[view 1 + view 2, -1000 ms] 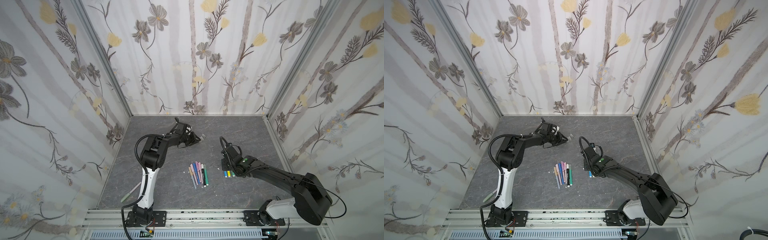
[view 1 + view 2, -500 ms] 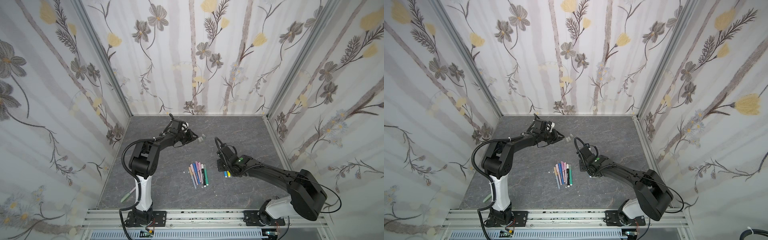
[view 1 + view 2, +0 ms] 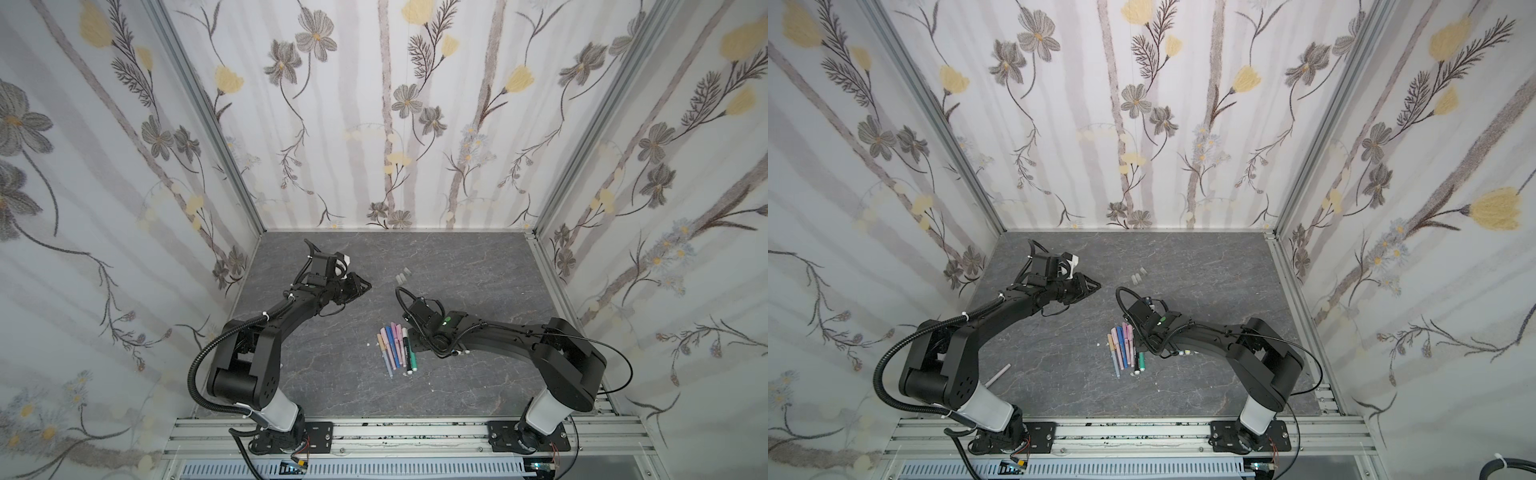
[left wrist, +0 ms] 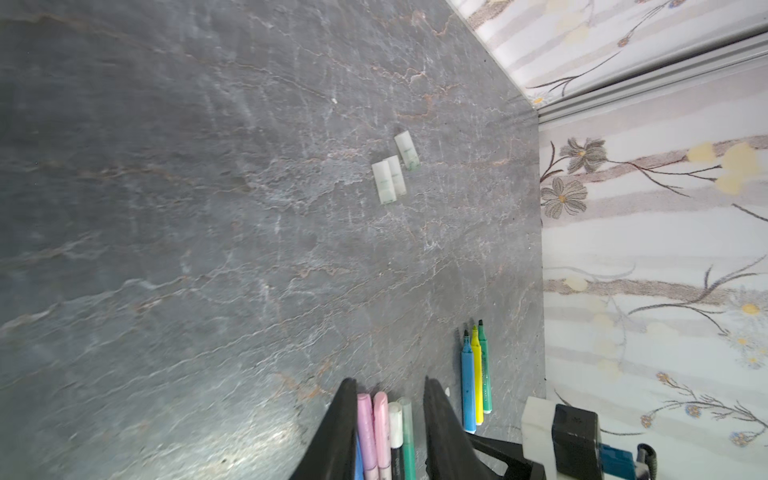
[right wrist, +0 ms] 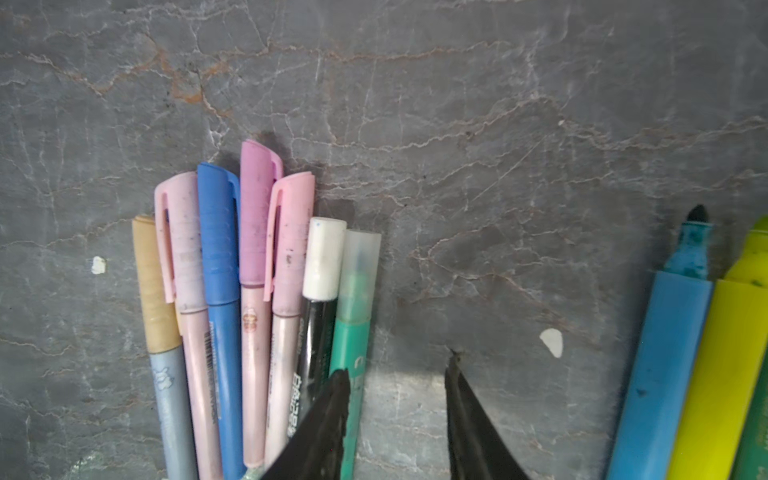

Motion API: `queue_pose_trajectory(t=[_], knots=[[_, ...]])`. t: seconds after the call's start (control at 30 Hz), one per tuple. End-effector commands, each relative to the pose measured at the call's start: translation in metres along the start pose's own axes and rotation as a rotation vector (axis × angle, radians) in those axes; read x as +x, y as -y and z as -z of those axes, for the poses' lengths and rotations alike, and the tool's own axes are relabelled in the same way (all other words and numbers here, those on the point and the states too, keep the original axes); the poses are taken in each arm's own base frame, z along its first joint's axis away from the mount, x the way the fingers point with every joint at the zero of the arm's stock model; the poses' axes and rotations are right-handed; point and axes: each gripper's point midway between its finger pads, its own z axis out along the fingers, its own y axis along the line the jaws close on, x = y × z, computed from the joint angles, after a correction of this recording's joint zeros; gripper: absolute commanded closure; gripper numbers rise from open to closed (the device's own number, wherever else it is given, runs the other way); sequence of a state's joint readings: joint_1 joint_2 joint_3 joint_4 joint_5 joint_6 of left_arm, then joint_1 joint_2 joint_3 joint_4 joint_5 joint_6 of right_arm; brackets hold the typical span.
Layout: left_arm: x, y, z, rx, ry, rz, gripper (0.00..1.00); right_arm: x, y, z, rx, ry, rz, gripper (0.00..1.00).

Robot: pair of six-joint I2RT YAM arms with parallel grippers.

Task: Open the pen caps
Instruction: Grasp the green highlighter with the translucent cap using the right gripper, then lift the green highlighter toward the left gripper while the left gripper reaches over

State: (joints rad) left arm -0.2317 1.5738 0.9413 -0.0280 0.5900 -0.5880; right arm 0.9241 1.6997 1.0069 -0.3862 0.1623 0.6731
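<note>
This was a robot test cell, not a lived-in room. Floral-printed panels [image 3: 386, 104] closed three sides, held in bare aluminium posts [image 3: 203, 112] around a grey stone-patterned counter [image 3: 457, 266]. Across the bottom of the frame ran an aluminium rail [image 3: 415, 432]. One black robot arm [image 3: 266, 332] was bolted to it at lower left and another [image 3: 519, 340] at lower right, above a slotted cable duct [image 3: 374, 471].

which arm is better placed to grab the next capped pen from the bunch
Right. The right gripper hangs low and open just beside the capped pens, nearest the teal pen. The left gripper, also open, is off toward the back, well apart from the bunch.
</note>
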Motion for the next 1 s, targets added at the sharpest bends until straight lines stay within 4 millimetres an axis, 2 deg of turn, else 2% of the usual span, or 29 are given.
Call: queue_pose_trajectory(t=[0.0, 0.43, 0.8, 0.97], knots=[[0.001, -0.011, 0.008, -0.025, 0.017, -0.015, 0.73, 0.002, -0.002, -0.004, 0.002, -0.018, -0.025, 0.62], [-0.003, -0.013, 0.007, -0.007, 0.017, -0.01, 0.73, 0.013, -0.006, -0.013, 0.015, -0.06, -0.018, 0.64], [-0.002, -0.013, 0.005, 0.001, 0.01, -0.012, 0.72, 0.043, 0.01, -0.013, 0.039, -0.108, -0.03, 0.7], [-0.001, -0.007, 0.007, 0.014, -0.003, -0.024, 0.72, 0.054, 0.013, -0.015, 0.035, -0.126, -0.026, 0.77]])
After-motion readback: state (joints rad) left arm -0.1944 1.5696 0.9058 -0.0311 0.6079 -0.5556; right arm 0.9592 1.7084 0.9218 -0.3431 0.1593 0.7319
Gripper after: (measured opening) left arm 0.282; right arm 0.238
